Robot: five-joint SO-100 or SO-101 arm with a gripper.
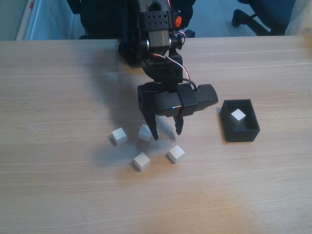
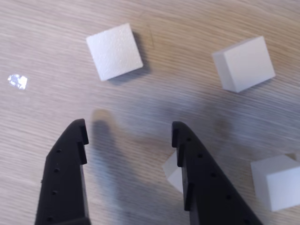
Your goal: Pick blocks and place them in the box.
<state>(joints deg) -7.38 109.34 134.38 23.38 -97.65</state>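
Released and empty, my black end effector (image 1: 166,133) hangs fingers-down over the pale wood-grain bench (image 1: 58,190), tips spread among four loose white blocks. One block (image 1: 144,132) sits just beside the left fingertip in the fixed view. To the right stands the black box (image 1: 228,127), thin-walled and rectangular, long axis running away from me, with a fifth matte cube (image 1: 238,115) inside.
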